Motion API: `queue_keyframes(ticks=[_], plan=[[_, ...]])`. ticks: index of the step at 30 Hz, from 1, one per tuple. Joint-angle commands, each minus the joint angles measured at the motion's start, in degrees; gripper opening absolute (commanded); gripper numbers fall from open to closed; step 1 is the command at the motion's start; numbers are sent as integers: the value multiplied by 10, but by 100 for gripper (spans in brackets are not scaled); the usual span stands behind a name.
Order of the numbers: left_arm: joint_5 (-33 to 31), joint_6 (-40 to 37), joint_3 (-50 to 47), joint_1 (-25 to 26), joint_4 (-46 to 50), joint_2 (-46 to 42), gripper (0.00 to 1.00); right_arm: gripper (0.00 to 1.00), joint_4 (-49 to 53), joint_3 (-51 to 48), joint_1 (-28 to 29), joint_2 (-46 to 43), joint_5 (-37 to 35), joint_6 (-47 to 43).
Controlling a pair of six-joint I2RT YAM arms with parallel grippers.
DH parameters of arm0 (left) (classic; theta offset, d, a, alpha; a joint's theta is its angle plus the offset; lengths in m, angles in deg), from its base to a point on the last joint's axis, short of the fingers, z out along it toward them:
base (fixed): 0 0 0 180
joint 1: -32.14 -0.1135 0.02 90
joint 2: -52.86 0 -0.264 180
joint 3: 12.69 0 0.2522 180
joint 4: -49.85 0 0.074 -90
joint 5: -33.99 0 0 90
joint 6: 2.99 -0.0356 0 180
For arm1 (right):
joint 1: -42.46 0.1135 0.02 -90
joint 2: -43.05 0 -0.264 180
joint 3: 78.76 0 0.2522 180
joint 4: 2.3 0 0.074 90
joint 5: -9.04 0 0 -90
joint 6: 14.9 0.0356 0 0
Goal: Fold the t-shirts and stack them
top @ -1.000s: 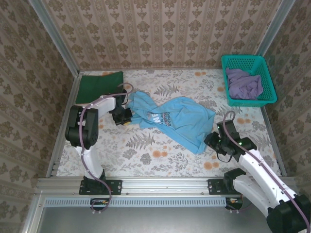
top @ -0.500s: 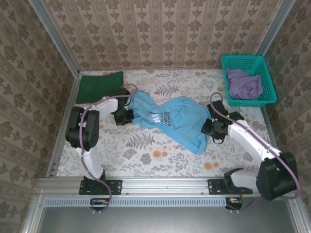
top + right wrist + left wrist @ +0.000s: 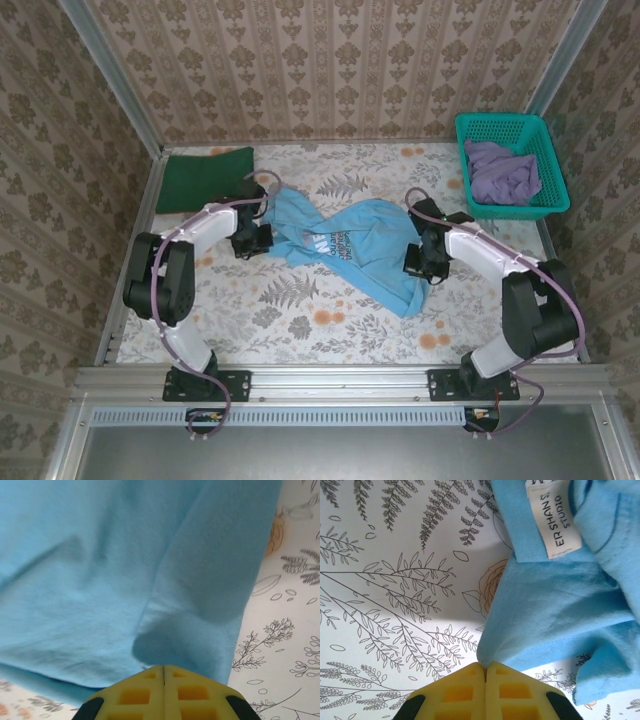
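1. The dark green t-shirt (image 3: 205, 178) lies flat and folded at the far left corner of the table (image 3: 300, 310), apart from the other cloth.
2. The left arm goes from its base at the near edge up along the left side. Then it bends to the right, so that its wrist lies low over the table.
3. The left gripper (image 3: 262, 240) is at the left end of the light blue t-shirt (image 3: 350, 245). In the left wrist view its yellow pads (image 3: 462, 692) are pressed together and the left gripper (image 3: 485, 666) pinches a corner of the blue cloth. A white neck label (image 3: 552, 520) shows just above that corner.
4. The light blue t-shirt lies crumpled in the middle of the table, between the two grippers, with its dark lettering up.
5. The right gripper (image 3: 418, 265) is at the right edge of this shirt. In the right wrist view the right gripper (image 3: 164, 667) is closed, with a small fold of blue cloth bunched at its tips.
6. The right arm rises from its base, bends at the elbow near the right side, and its forearm reaches far and left to the shirt.
7. The dull purple t-shirt (image 3: 503, 172) lies in a heap inside the teal basket (image 3: 545, 130) at the far right corner.
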Motion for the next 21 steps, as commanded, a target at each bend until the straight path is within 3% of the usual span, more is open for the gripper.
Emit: queue_keyframes(ticks=[1, 8, 11, 15, 21], plan=[[-2, -10, 31, -7, 36, -34, 0, 0, 19, 70, -7, -79, -12, -14], [26, -10, 151, -48, 58, -140, 0, 0, 10, 229, -63, -147, -20, -17], [13, -20, 162, -53, 22, -221, 0, 0, -25, 235, -71, -182, -23, -18], [-28, -22, 65, -54, -3, -318, 0, 0, -56, 116, -70, -262, -33, 43], [-34, 21, -136, -63, 73, -398, 0, 7, -38, -222, -57, -414, 10, 191]])
